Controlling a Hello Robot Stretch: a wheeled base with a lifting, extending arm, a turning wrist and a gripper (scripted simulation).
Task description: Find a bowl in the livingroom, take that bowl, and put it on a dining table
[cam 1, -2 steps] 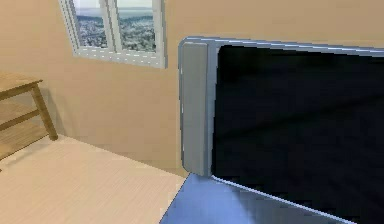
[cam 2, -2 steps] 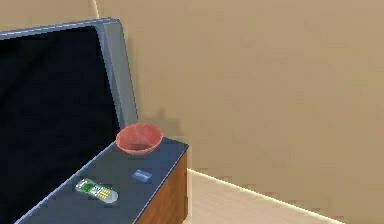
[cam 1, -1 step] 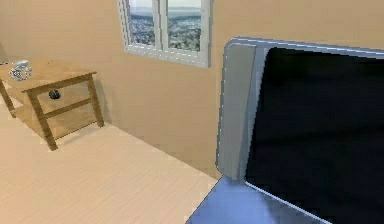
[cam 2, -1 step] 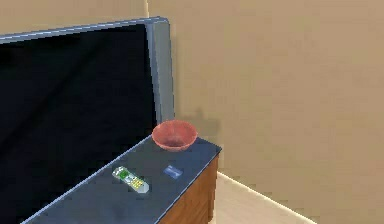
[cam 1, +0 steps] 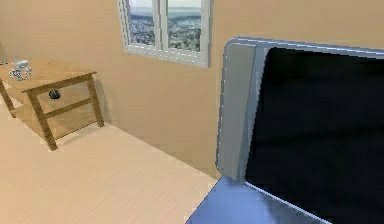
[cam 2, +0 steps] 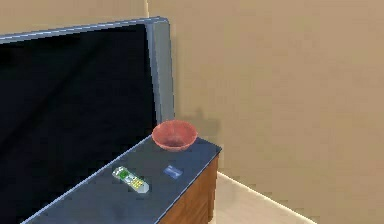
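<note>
A reddish-pink bowl stands on the dark top of a TV stand, near its far corner and just beside the edge of a large flat television. The same television with its grey frame takes up the forward view's right, with a strip of the stand's dark top below it.
A remote control and a small blue card lie on the stand's top near the bowl. A wooden side table with a small white object stands at the forward view's left. A window is in the tan wall. Light wood floor lies between.
</note>
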